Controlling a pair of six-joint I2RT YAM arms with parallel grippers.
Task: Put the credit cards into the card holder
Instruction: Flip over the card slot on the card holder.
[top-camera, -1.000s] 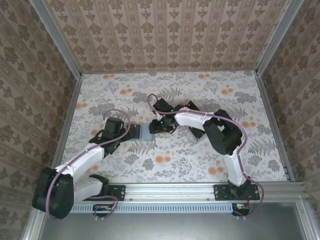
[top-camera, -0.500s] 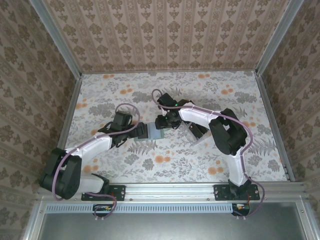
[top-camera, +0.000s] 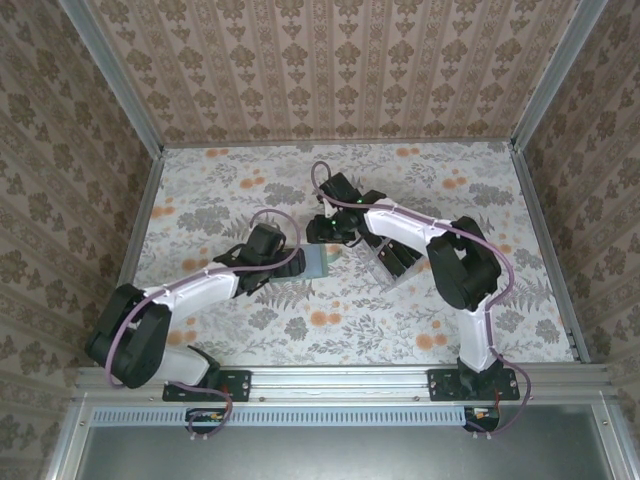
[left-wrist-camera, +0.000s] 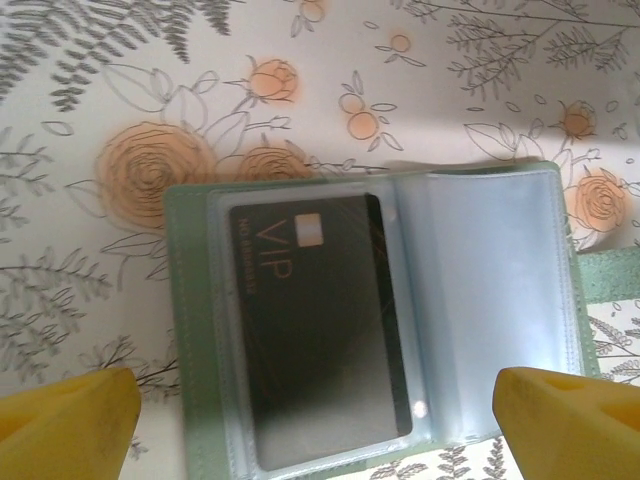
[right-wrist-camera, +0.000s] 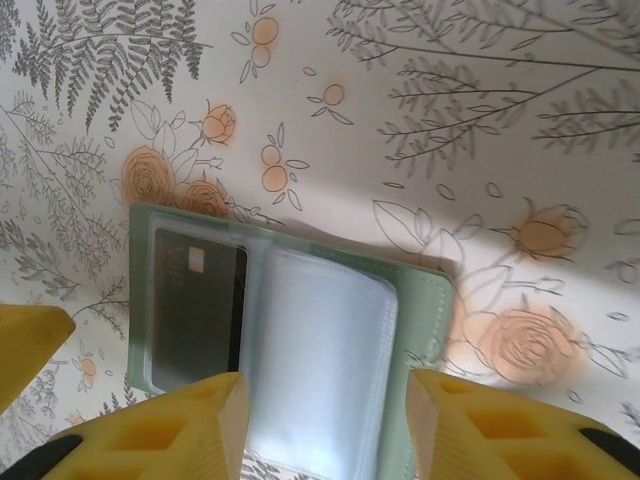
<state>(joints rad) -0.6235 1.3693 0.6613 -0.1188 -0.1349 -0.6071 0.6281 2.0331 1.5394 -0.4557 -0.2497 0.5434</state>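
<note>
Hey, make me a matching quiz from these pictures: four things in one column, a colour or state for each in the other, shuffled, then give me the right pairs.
Column one
1. card holder
2. credit card
3. left gripper
4. table cover

Column two
A. black with gold VIP lettering, tucked under a clear sleeve
B. jaws wide apart, above the holder
C. sage green, lying open and flat
D. pale, printed with orange flowers and grey ferns

Right pairs: 1-C, 2-A, 3-B, 4-D
</note>
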